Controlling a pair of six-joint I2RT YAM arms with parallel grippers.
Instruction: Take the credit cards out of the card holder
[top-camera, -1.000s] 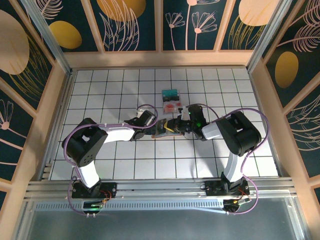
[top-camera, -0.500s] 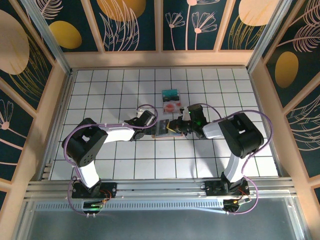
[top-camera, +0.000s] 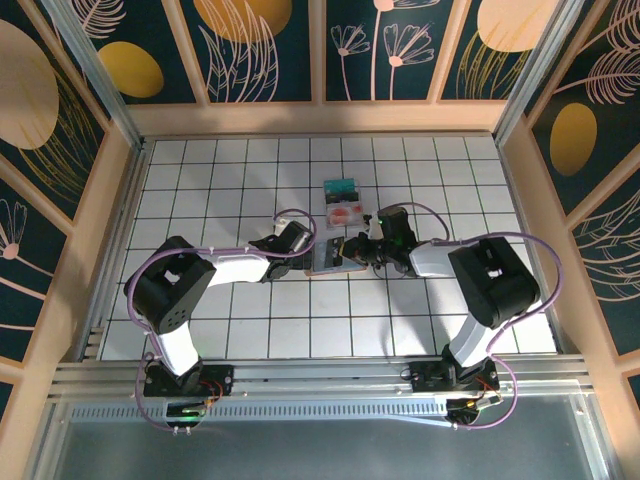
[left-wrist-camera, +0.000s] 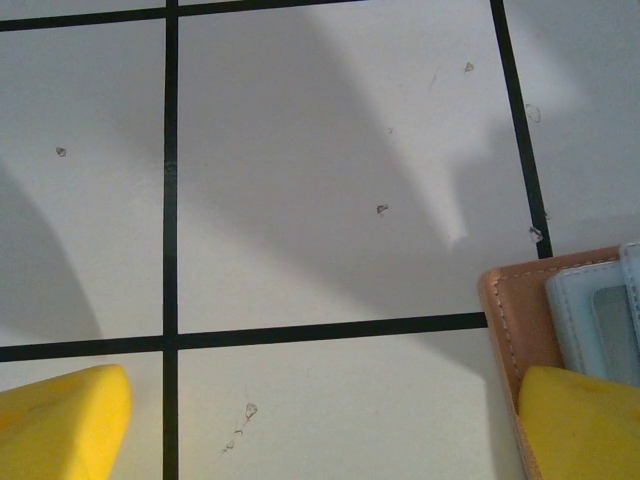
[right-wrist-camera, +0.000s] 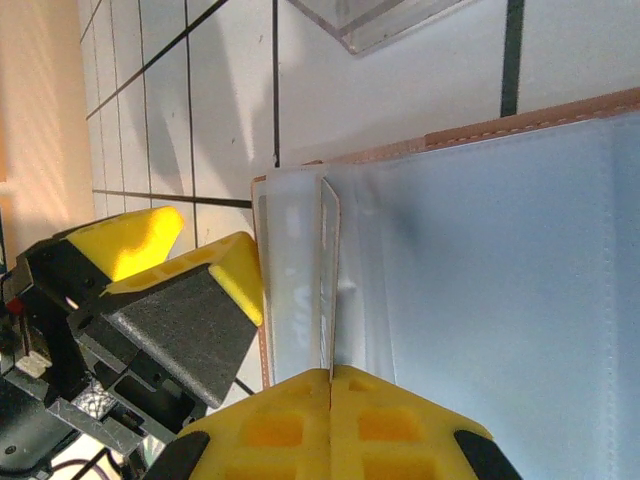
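Pinning the card holder to the counter looks to be the left gripper's job. Its fingers stand spread wide, one yellow pad over the holder's tan stitched corner and seemingly resting on it, the other out above bare tile. Nothing is gripped there; the pad is placed to stop the holder from lifting or sliding. The holder lies open near the middle of the counter, blue-grey inner face up, between the two grippers.

The right gripper faces it from the opposite side, fingers closed on a thin pale card that stands on edge out of the holder's pocket. Only its edge shows, so what it is remains a judgement. Gripping that edge would let it slide out along the pocket.

A clear plastic box lies just beyond the holder, teal and black farther back and with red-pink contents nearer, out of the working spot.
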